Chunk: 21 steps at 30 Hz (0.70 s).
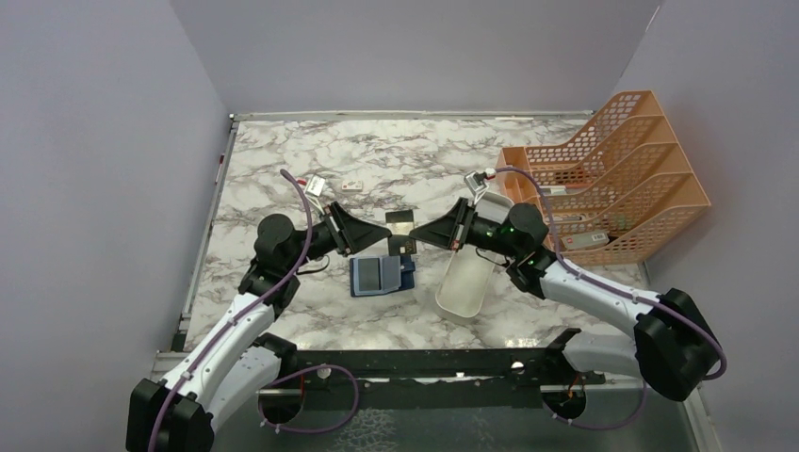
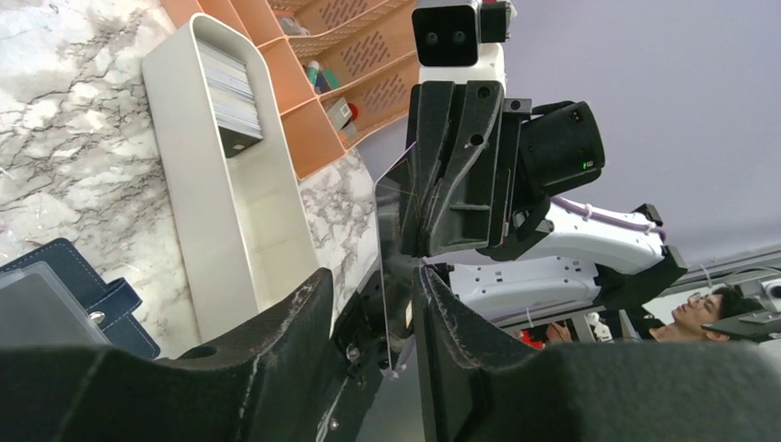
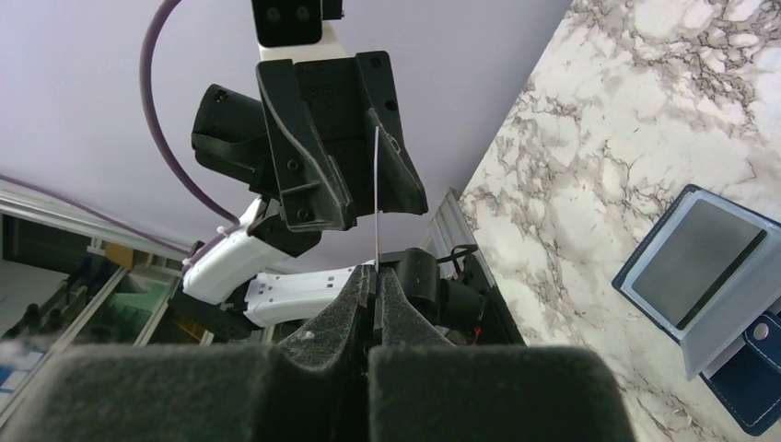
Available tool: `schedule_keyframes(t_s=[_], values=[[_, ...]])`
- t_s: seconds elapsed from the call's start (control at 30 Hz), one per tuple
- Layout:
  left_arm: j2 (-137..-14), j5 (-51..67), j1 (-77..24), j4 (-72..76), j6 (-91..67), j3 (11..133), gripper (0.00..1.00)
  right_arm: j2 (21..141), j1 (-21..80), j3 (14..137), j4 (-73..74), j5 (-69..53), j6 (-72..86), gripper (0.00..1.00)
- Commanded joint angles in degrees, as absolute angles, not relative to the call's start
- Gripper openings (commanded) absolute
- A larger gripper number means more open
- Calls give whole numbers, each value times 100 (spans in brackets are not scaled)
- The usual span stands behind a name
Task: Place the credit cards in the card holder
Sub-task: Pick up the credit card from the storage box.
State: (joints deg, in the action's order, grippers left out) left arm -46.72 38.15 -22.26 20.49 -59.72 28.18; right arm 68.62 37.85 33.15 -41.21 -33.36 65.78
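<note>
A thin dark credit card (image 1: 401, 226) hangs above the table between my two grippers. My right gripper (image 3: 376, 276) is shut on one end of it; the card (image 3: 376, 203) shows there edge-on. My left gripper (image 2: 373, 276) is open with its fingers either side of the card's other end (image 2: 396, 249). The card stands close to one finger, with a gap to the other. The navy card holder (image 1: 382, 275) lies open on the marble just below and nearer me, lighter blue inside up. More cards (image 2: 226, 92) stand stacked in the white tray.
A long white tray (image 1: 468, 282) lies right of the card holder, under my right arm. An orange mesh file rack (image 1: 612, 179) fills the far right. One small white block lies at the back left.
</note>
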Motion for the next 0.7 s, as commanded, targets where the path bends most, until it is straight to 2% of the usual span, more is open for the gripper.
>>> schedule_keyframes(t_s=[0.0, 0.17, 0.23, 0.27, 0.37, 0.43, 0.53, 0.67], values=[[-4730, 3988, -2272, 2413, -6108, 2692, 37, 7026, 3864, 3346, -4509, -3509, 6662, 1], [-4783, 4024, -2293, 2536, -6165, 2637, 26, 7194, 3906, 3365, -4524, -3517, 6653, 1], [-4796, 4034, -2294, 2553, -6164, 2624, 13, 7257, 3919, 3373, -4522, -3526, 6645, 1], [-4793, 4028, -2297, 2559, -6169, 2627, 2, 7286, 3924, 3375, -4518, -3527, 6645, 1], [-4782, 4012, -2296, 2562, -6139, 2563, 0, 7358, 3930, 3437, -4329, -3557, 6426, 3], [-4761, 3966, -2288, 2538, -6108, 2491, 0, 7354, 3927, 3643, -3629, -3524, 5933, 14], [-4783, 3829, -2281, 2151, -6013, 2389, 0, 7215, 3928, 4017, -2362, -3173, 5093, 36], [-4962, 3457, -2260, 996, -5298, 2465, 0, 6973, 3929, 4358, -1149, -2346, 4224, 52]])
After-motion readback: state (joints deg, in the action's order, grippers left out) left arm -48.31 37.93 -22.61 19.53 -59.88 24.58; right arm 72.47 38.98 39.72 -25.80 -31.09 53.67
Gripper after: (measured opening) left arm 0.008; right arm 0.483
